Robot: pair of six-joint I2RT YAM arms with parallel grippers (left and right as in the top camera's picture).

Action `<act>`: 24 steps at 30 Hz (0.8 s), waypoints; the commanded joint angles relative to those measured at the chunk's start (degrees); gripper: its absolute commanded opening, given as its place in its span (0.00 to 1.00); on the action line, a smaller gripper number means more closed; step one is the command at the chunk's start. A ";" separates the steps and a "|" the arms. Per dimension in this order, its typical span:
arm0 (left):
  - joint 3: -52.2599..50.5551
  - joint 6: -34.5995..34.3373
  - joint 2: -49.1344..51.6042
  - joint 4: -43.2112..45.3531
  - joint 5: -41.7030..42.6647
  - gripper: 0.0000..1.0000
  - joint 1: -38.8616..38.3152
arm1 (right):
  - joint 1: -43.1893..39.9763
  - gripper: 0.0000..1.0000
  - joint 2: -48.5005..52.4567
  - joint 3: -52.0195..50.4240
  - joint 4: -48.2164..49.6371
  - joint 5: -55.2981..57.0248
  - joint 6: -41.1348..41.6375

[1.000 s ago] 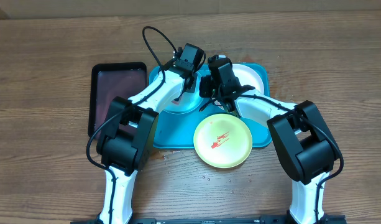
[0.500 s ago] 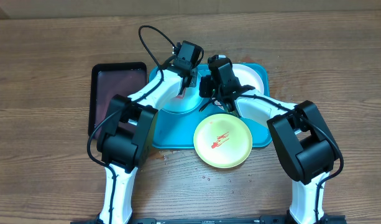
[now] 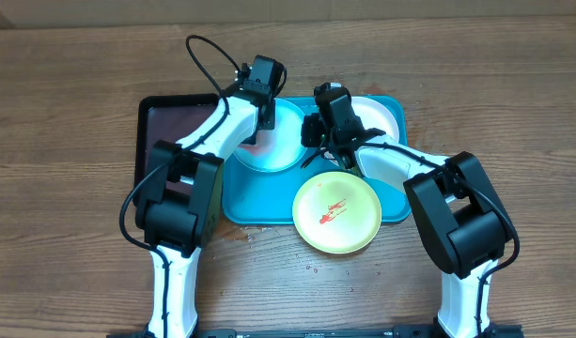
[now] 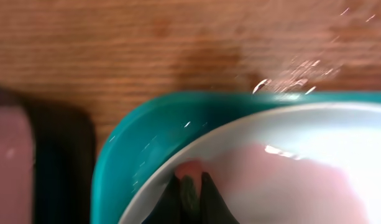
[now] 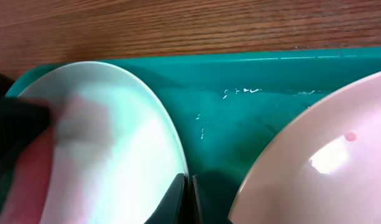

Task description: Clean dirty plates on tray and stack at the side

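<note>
Left claw (image 4: 190, 190) first: its fingers are drawn tight together on a small pink wipe (image 4: 190, 168), pressed onto the light blue plate (image 3: 278, 145) near that plate's left rim, in the far left corner of the turquoise tray (image 3: 259, 202). The right claw (image 5: 186, 198) is closed too, its tips meeting at the same plate's right rim. It looks to me as though it pinches that rim to steady the plate. The white plate (image 3: 386, 115) lies in the tray's far right corner, partly under the right arm. The pale green plate (image 3: 336, 213), streaked with red sauce, sits at the near edge and hangs over the rim toward the tabletop (image 3: 71, 282). A black tray (image 3: 175, 122) stands just beside the turquoise one on the left. All three plates are on the tray and none is stacked at the side, so I take this for the wiping of the first plate. My worry is the hold: a thin rim gives the right claw little to bite, and a firm push from the wipe could slide the plate free and send it skating across the shiny tray. The two claws also work close together over one small plate, so a long stroke could knock them together. The green plate, half off the tray, would tip if a forearm brushed it.
</note>
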 commanded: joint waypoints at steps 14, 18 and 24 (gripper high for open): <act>-4.90 -0.74 5.99 -8.13 8.92 0.04 -5.49 | -0.11 0.04 -0.37 1.66 0.79 0.15 0.44; -3.65 -0.76 5.68 -5.33 8.76 0.04 -5.66 | -0.11 0.04 -0.37 1.66 0.79 0.15 0.44; -3.67 -0.79 5.68 -0.17 8.76 0.04 -5.25 | -0.11 0.04 -0.37 1.66 0.76 0.13 0.44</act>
